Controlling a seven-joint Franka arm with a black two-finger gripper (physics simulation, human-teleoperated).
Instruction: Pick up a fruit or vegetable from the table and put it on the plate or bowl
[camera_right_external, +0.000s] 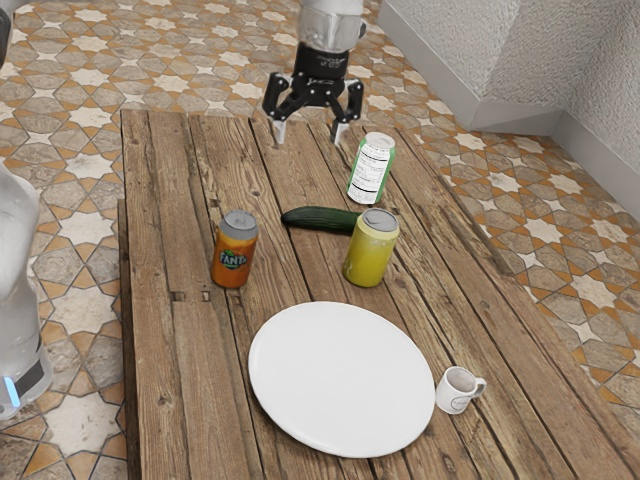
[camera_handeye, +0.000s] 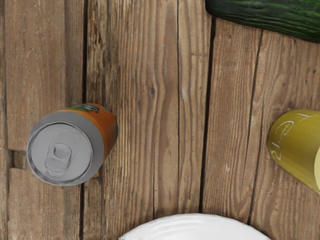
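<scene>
The black two-finger gripper (camera_right_external: 310, 135) hangs above the far end of the weathered wooden plank table (camera_right_external: 170, 200), its fingers spread wide with nothing between them. The task looks to be at the reach, before any grasp. The dark green cucumber (camera_right_external: 320, 218) lies on its side in the middle of the table, between the orange Fanta soda can (camera_right_external: 234, 250) and the yellow drink can (camera_right_external: 371, 248), with its end just beside the yellow one. The round white plate (camera_right_external: 340, 378) lies nearer the camera, bare. A green and white labelled can (camera_right_external: 371, 168) stands near the gripper, and a small white mug (camera_right_external: 458, 389) sits beside the plate. Next, the hand probably needs to come down over the cucumber's middle, fingers straddling its narrow width and clear of the yellow can.
</scene>
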